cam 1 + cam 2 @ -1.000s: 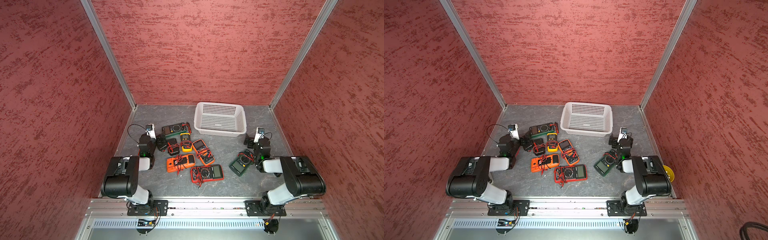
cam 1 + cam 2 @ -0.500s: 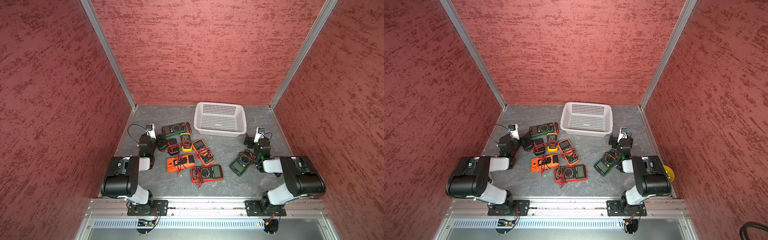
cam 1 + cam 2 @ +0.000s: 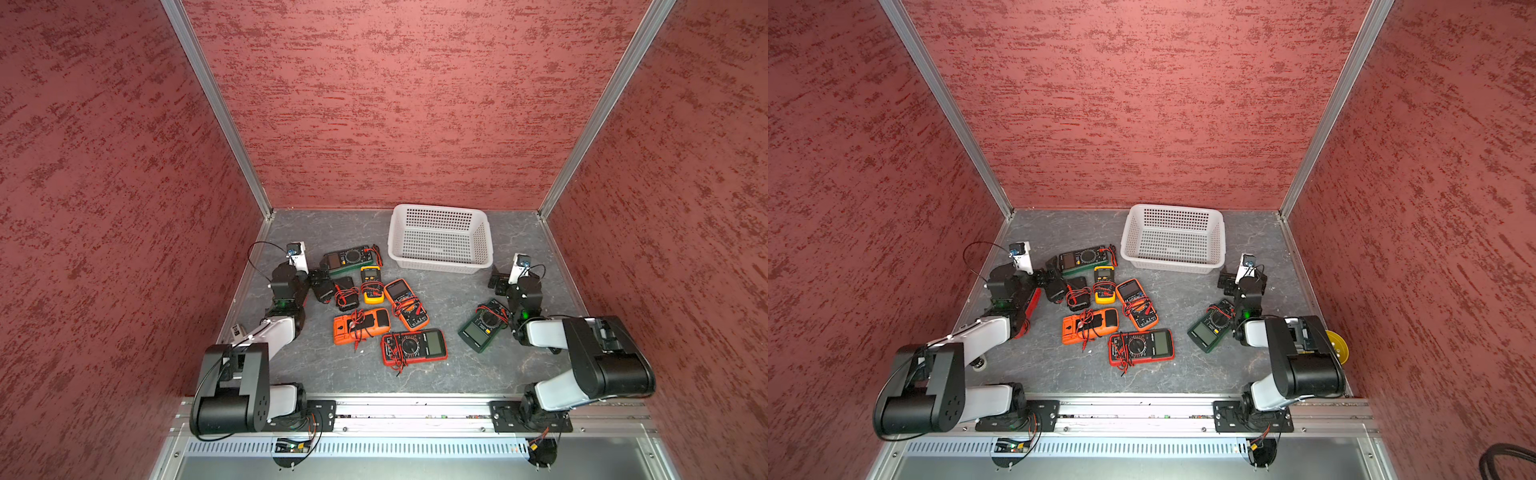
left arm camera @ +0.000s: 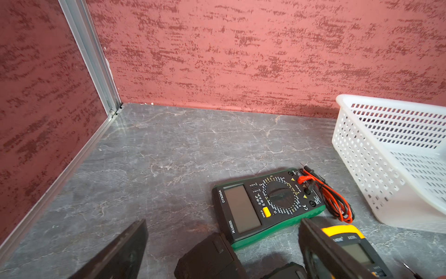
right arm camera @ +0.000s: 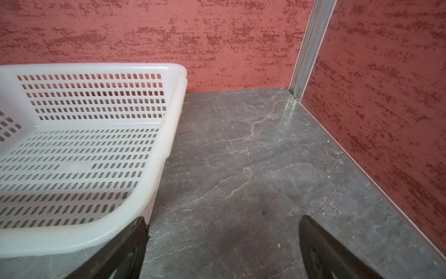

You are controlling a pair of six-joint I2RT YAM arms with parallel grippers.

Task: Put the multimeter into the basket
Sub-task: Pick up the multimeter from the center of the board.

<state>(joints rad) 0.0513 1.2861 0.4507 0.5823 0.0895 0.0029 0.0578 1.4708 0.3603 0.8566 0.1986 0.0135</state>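
Multimeter [image 4: 265,205] in green lies just beyond the spread left jaws.

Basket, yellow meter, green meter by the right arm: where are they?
basket [image 3: 440,262]: a top view, front wall.
yellow meter [image 3: 370,275]: a top view, its screen.
green meter by the right arm [image 3: 476,333]: a top view, its screen.

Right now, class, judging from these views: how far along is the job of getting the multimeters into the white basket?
Done: nothing; the basket is empty.
In hand: nothing. The left fingers and right fingers stand open and bare, and the green multimeter lies just ahead of the left ones.
Left: all the multimeters lie on the table, the dark green multimeter among them.
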